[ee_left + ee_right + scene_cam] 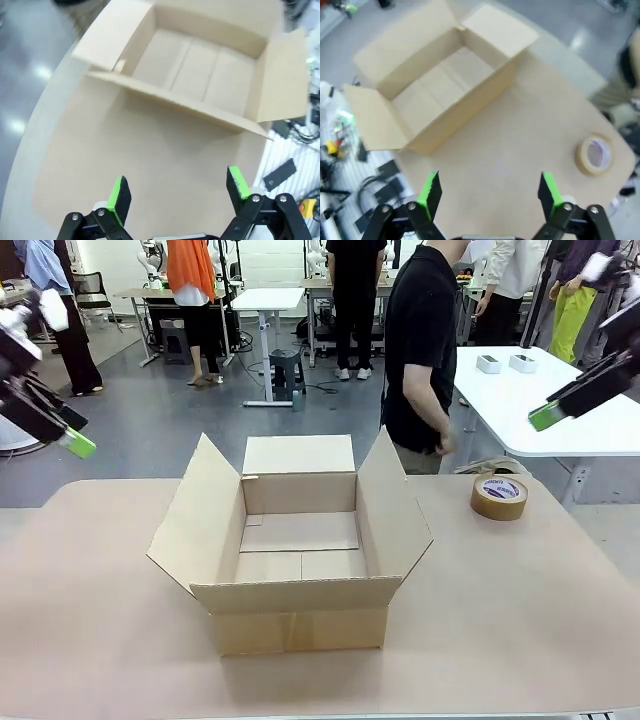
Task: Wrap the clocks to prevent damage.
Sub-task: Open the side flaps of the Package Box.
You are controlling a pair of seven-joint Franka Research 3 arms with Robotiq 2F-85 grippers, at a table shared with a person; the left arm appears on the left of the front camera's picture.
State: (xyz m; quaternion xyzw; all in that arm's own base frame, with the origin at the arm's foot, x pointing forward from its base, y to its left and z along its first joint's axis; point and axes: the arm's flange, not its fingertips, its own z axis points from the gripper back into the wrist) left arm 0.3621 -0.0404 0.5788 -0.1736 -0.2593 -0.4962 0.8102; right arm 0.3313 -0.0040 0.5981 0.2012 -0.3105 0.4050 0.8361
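Cardboard box [300,628] sits mid worktop [520,620], all 4 flaps open, bare bottom panels showing inside. Brown tape roll [499,497] lies flat near far R edge, well apart from box. L end effector [72,435] hangs high at L side, R end effector [556,406] high at R side, both off the worktop. Person [420,350] in black tee stands at far side, turned sideways, behind box's R flap.

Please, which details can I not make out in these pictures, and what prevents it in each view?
- Tape roll: the print on its label is too small in the front view and blurred in the right wrist view.
- Cardboard box: the near strip of its floor, in the front view, is hidden by the near flap.
- Person: the far arm, in the front view, is hidden by the torso.
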